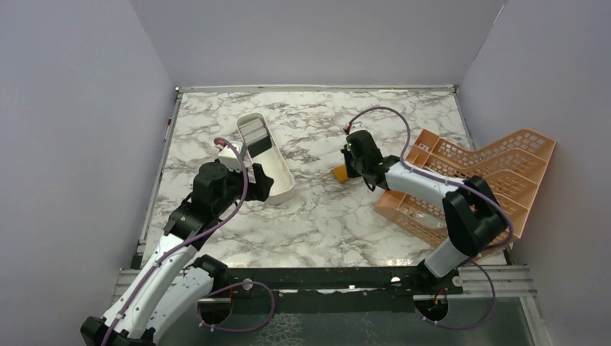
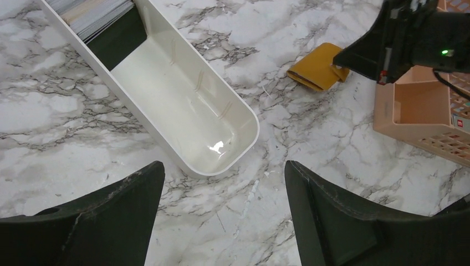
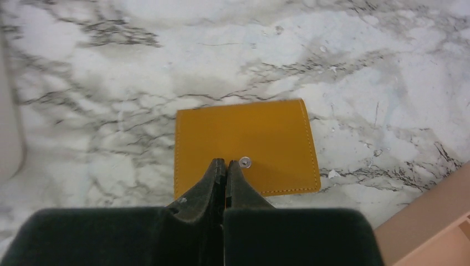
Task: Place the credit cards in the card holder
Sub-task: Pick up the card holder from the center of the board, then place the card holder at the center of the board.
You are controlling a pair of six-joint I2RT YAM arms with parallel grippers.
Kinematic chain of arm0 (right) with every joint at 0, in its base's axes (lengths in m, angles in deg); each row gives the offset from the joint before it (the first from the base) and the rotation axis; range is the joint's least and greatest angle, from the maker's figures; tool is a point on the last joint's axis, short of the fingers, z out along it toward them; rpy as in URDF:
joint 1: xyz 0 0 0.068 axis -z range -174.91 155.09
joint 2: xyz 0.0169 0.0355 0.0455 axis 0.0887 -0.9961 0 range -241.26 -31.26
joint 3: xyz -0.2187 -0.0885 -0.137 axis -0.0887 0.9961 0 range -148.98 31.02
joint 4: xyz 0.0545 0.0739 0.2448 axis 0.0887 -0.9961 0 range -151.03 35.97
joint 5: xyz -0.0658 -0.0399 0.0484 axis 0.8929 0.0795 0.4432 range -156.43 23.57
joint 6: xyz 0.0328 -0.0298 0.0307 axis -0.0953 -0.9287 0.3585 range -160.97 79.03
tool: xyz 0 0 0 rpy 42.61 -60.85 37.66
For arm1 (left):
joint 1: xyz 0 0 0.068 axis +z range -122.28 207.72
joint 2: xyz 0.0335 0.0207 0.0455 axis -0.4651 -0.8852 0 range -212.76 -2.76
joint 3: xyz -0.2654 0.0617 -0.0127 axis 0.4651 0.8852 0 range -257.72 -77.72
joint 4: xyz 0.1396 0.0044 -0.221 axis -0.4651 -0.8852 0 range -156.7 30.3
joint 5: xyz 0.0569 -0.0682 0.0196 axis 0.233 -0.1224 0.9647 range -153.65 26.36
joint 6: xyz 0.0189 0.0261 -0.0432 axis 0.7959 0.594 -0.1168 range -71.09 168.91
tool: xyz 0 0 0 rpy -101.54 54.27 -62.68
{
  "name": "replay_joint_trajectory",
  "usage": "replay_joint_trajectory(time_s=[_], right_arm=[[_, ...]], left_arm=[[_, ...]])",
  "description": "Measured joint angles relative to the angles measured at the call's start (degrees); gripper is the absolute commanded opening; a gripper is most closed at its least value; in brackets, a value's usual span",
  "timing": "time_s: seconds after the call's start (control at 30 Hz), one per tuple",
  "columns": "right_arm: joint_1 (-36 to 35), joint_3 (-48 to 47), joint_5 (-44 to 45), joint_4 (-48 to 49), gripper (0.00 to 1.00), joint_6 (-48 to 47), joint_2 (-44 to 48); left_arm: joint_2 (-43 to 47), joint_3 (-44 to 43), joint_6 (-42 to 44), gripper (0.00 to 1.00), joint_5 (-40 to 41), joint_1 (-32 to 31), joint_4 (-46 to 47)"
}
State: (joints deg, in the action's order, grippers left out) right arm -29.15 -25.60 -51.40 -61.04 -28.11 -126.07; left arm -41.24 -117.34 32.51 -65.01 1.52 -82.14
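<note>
Where the right gripper (image 3: 226, 165) brings its tips together, the small squarish mustard-orange leather card holder (image 3: 244, 145) lies folded shut and flat on the grey-veined white marble table (image 1: 324, 216). It sits at the centre of the right wrist view, with a silver snap stud showing just beside the tips. The jaws are fully together over the holder's lower edge, and no leather shows between them. Whether the tips press on the holder or hang just above it cannot be told. From overhead the holder sits right of centre, mostly hidden under that gripper.

The thin flat plastic credit cards (image 2: 91, 15), grey-silver and pale with a black one at the near end of the stack, are well apart from the holder. They stand on edge in the end of a long white oval plastic tray (image 2: 244, 119) at the upper left of the left wrist view. The tray's other end is bare.

The left gripper (image 2: 224, 221) hangs near that bare end of the tray with its jaws wide and nothing between them.

A large orange plastic lattice rack (image 1: 475, 180) lies tipped at the right side of the overhead view, close beside the holder.
</note>
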Motion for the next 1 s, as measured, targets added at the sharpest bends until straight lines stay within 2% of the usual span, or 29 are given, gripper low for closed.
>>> replay_joint_trajectory(time_s=[0.23, 0.43, 0.63, 0.83, 1.0], right_arm=[[-1.51, 3.65, -12.48, -0.85, 0.01, -3.23, 14.99], [-1.57, 9.97, -26.21, 0.61, 0.01, -3.37, 25.18], [-1.6, 15.37, -36.3, 4.31, 0.01, -1.18, 29.59], [-1.6, 21.7, -42.97, 12.61, 0.01, 5.66, 34.27], [-1.66, 27.87, -44.98, 17.79, 0.01, 10.75, 35.63]], left_arm=[[-6.29, -2.25, -2.86, 0.77, -5.88, 0.0, -0.33], [-11.56, -2.95, -6.67, 0.72, -16.68, 0.0, 2.69], [-15.93, -0.24, -11.47, 0.65, -27.23, 0.0, 9.42], [-16.83, 1.84, -14.49, 0.54, -29.97, 0.0, 12.44], [-16.81, 3.02, -15.58, 0.54, -30.18, -0.33, 13.6]])
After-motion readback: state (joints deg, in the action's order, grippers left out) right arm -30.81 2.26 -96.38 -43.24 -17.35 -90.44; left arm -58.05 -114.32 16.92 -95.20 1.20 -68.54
